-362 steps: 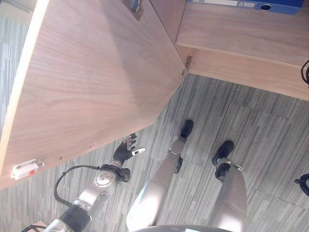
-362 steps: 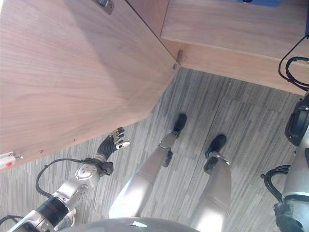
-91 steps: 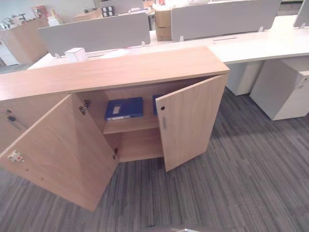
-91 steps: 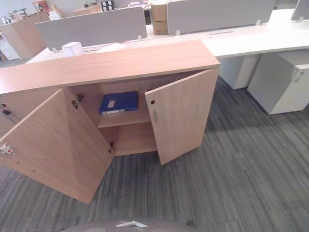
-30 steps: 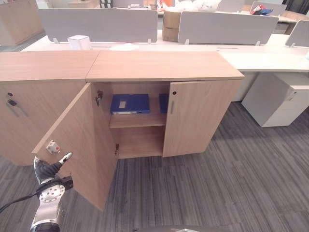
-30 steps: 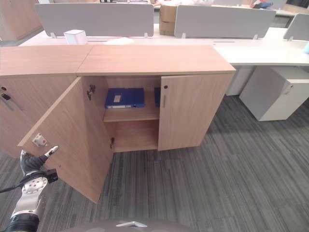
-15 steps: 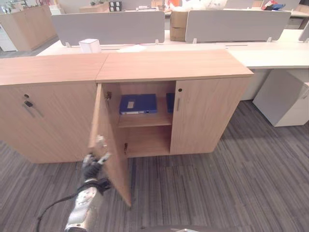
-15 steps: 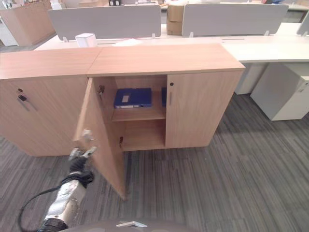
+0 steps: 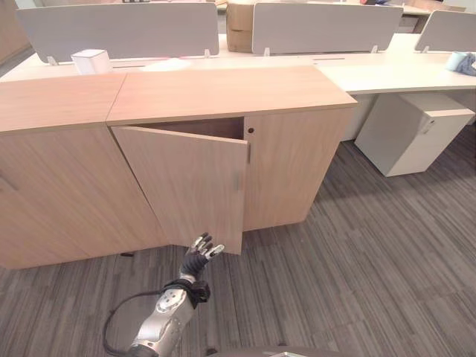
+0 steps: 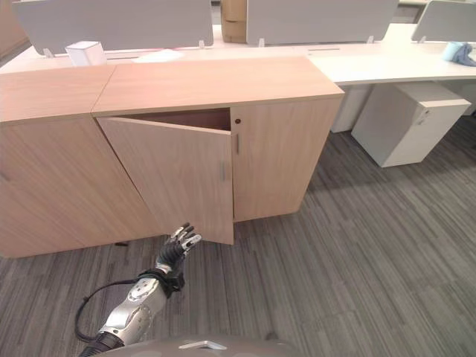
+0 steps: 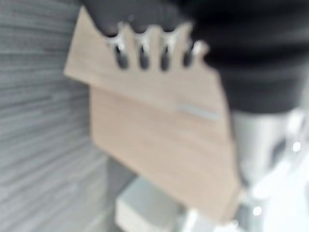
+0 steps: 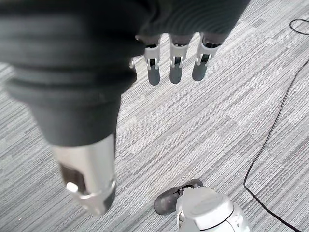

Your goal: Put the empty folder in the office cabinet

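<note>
One cabinet door (image 9: 184,186) stands ajar, its free edge toward the right. Just near of its lower corner, the left hand (image 9: 199,253) reaches with fingers straight and spread; the right hand (image 12: 175,60) hangs relaxed over the carpet (image 12: 231,121).

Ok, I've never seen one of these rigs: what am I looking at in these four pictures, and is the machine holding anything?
This is a humanoid robot standing in an office. The two wide pictures come from a stereo camera on its head, looking down at a wooden cabinet on grey carpet. The cabinet's left door stands partly ajar; the right door is shut. The left hand reaches out with straight fingers just short of the left door's lower corner and holds nothing. The other two pictures come from cameras on the wrists. The left wrist view looks past that hand's fingers at the door. The right wrist view shows the right hand hanging relaxed above the carpet, also empty. Behind the cabinet are white desks with grey dividers.
</note>
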Controlling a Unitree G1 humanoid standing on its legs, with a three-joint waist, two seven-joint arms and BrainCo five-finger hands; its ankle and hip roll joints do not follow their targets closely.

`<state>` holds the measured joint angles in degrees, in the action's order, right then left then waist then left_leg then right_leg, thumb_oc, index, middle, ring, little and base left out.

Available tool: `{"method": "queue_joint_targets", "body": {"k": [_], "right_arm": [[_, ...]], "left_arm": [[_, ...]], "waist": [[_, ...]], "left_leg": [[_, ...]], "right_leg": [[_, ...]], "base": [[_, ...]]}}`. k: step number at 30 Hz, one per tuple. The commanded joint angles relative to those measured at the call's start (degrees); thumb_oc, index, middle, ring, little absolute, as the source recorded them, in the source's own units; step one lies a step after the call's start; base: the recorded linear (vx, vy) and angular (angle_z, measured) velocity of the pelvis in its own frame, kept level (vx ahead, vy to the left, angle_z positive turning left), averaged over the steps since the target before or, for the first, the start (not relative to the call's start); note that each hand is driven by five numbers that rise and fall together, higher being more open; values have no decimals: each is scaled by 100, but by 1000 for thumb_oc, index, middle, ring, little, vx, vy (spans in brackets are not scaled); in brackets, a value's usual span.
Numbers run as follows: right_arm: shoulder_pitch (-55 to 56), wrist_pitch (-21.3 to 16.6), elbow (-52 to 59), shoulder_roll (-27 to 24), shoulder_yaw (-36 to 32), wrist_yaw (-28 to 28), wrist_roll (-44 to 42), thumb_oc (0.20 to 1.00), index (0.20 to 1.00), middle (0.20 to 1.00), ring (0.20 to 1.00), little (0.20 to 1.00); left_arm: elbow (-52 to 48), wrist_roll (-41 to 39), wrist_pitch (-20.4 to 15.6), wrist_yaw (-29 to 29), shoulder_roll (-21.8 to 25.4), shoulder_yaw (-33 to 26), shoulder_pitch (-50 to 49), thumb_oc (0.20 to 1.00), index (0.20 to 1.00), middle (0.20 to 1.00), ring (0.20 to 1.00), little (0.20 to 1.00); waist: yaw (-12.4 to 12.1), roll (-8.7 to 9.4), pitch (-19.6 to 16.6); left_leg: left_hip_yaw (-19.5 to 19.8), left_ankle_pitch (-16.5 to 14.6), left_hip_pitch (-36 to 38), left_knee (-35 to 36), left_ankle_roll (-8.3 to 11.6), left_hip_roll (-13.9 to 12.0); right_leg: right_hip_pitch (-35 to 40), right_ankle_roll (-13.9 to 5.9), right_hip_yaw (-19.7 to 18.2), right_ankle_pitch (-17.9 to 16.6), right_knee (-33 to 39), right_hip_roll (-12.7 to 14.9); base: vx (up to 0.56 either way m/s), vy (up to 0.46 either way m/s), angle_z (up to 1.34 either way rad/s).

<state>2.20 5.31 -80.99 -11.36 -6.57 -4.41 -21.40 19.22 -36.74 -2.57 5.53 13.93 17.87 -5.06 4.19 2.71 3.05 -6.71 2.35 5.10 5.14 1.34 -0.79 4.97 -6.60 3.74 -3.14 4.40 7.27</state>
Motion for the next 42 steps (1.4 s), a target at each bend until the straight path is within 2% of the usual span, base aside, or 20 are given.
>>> {"method": "queue_joint_targets", "body": {"k": [1,5,7,8,9,11,14,15,20,26,42], "right_arm": [[-225,-9,-311,-140,113,-108,58,1000,1000,1000,1000,1000],[-236,-12,-250,-162,116,-139,70,1000,1000,1000,1000,1000],[-280,17,-246,-162,123,-113,65,1000,1000,1000,1000,1000],[-280,17,-246,-162,123,-113,65,1000,1000,1000,1000,1000],[-299,32,-258,-147,132,-98,47,1000,1000,1000,1000,1000],[-421,15,-300,-67,270,-32,-14,1000,1000,1000,1000,1000],[-433,1,-299,-40,310,-17,-20,1000,1000,1000,1000,1000],[-465,-4,-286,22,439,42,66,1000,1000,1000,1000,1000],[-491,15,-234,22,588,83,241,1000,1000,1000,1000,1000],[-493,28,-246,-1,618,83,360,1000,1000,1000,1000,1000],[-533,49,-235,-8,751,51,493,1000,1000,1000,1000,1000]], "left_arm": [[157,525,-164,-125,51,-292,129,1000,1000,1000,1000,1000],[1612,1238,31,-401,29,-719,55,1000,1000,1000,1000,1000],[2772,1821,167,-501,-23,-900,108,1000,1000,1000,1000,1000],[2772,1821,167,-501,-23,-900,108,1000,1000,1000,1000,1000],[3374,2037,203,-539,-55,-989,158,1000,1000,1000,1000,1000],[5386,2698,292,-666,-135,-1338,327,1000,1000,1000,1000,1000],[5628,2796,317,-703,-132,-1424,324,1000,1000,1000,1000,1000],[6149,2887,458,-783,-95,-1782,171,1000,1000,1000,1000,1000],[6382,2788,520,-759,-140,-2035,8,1000,1000,1000,1000,1000],[6389,2304,526,-721,-270,-2262,-33,1000,1000,1000,1000,1000],[6254,2528,467,-739,-312,-1907,96,1000,1000,1000,1000,1000]], "waist": [[-63,-58,14],[-108,-83,-6],[-121,-111,-14],[-121,-111,-14],[-127,-124,-23],[-155,-158,-57],[-159,-159,-64],[-214,-165,-85],[-281,-175,-99],[-344,-168,-99],[-368,-174,-105]], "left_leg": [[130,-711,132,-14,-155,14],[138,-681,128,-14,-151,5],[152,-658,131,-14,-154,-2],[152,-658,131,-14,-154,-2],[159,-641,132,-14,-153,-4],[189,-603,136,-14,-136,-24],[200,-600,133,-14,-132,-27],[217,-586,135,-14,-121,-32],[248,-567,135,-14,-108,-39],[300,-552,111,-14,-89,-45],[337,-530,88,-14,-63,-75]], "right_leg": [[-216,-246,10,406,-531,187],[-213,-226,40,400,-531,174],[-205,-209,56,416,-538,163],[-205,-209,56,416,-538,163],[-200,-198,54,425,-540,157],[-181,-157,59,479,-534,140],[-169,-150,73,482,-521,139],[-131,-125,110,488,-482,135],[-74,-108,158,496,-443,135],[-19,-106,269,500,-386,139],[-1,-96,324,499,-361,127]], "base": [[0,0,0],[0,0,0],[0,0,0],[4,2,3],[0,0,0],[6,2,4],[2,-5,4],[7,-10,13],[5,-9,7],[-5,-4,2],[-7,-6,3]]}}
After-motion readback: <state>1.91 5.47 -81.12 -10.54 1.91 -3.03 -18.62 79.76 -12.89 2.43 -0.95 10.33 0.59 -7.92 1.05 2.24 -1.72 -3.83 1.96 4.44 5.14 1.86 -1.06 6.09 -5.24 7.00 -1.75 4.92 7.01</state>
